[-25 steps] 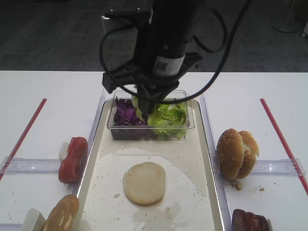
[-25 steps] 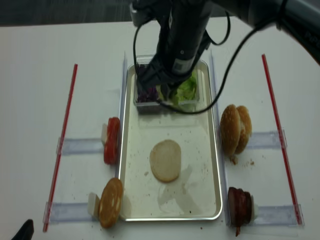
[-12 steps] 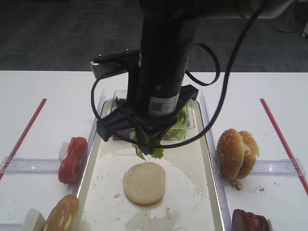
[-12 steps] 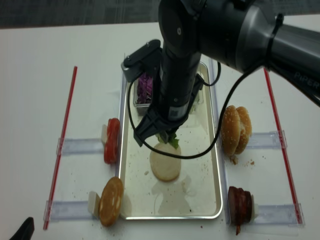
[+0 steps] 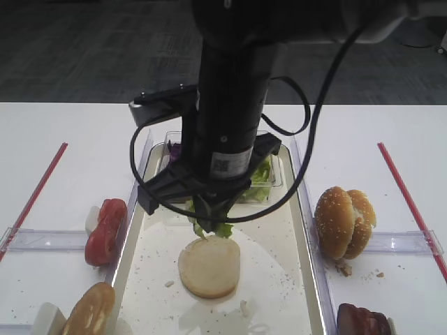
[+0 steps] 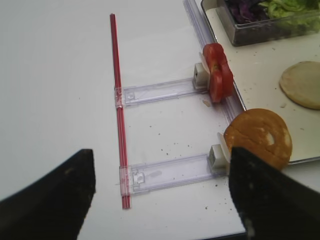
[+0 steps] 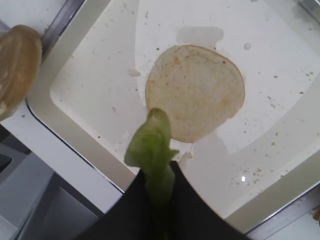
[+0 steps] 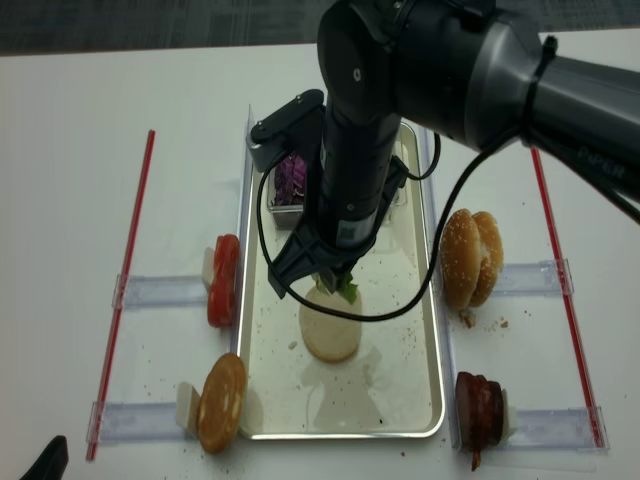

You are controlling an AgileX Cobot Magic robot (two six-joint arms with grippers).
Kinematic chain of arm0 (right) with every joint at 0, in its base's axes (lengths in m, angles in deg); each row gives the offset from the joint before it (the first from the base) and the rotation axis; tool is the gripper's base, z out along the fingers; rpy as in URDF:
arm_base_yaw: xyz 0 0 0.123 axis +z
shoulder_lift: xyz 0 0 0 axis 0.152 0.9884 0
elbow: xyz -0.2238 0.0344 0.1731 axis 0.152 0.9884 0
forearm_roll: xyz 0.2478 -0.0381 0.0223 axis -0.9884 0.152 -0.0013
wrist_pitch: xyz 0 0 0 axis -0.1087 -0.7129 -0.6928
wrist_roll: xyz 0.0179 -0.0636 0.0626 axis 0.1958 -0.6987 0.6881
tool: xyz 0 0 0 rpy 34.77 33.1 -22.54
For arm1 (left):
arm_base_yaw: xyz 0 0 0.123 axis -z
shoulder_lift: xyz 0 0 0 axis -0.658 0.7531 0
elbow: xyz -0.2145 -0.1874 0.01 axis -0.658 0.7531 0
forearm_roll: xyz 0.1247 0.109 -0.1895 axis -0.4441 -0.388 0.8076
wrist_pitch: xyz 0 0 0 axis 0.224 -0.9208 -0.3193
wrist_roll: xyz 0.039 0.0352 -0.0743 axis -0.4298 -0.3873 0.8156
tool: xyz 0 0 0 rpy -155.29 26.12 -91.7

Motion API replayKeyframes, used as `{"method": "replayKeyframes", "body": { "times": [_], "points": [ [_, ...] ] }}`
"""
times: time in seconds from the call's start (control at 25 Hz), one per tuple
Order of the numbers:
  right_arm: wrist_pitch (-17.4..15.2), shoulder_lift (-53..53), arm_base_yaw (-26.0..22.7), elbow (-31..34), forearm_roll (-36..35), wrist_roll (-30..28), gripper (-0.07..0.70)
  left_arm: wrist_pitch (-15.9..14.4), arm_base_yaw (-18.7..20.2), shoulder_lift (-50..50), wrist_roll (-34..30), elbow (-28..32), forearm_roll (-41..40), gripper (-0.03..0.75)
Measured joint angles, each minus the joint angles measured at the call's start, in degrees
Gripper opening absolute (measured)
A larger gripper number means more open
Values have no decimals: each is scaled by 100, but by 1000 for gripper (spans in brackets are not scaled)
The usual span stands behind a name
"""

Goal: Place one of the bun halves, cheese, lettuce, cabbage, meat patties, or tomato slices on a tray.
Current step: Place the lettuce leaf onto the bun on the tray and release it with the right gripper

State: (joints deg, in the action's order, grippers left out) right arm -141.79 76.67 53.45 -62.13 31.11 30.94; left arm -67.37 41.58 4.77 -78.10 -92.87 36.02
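My right gripper is shut on a small green lettuce piece, which hangs over the back edge of the pale flat bun round lying on the cream tray. In the right wrist view the lettuce sticks out from between the dark fingers of the gripper, above the bun round. My left gripper stands open over the white table left of the tray, holding nothing.
A clear tub with purple cabbage and more lettuce sits at the tray's far end. Tomato slices and a browned bun stand on holders left of the tray, a sesame bun and meat patties on its right. Red strips border the area.
My right gripper lifted the lettuce piece out of the tub and carried it forward over the tray, coming down to just above the pale bun round.
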Motion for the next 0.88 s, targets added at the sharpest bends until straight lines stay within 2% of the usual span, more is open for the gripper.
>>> {"method": "replayKeyframes", "body": {
  "times": [0.88],
  "points": [
    [305,1007,0,0,-104,-406,64,0,0,0,0,0,0,509]
  ]
}}
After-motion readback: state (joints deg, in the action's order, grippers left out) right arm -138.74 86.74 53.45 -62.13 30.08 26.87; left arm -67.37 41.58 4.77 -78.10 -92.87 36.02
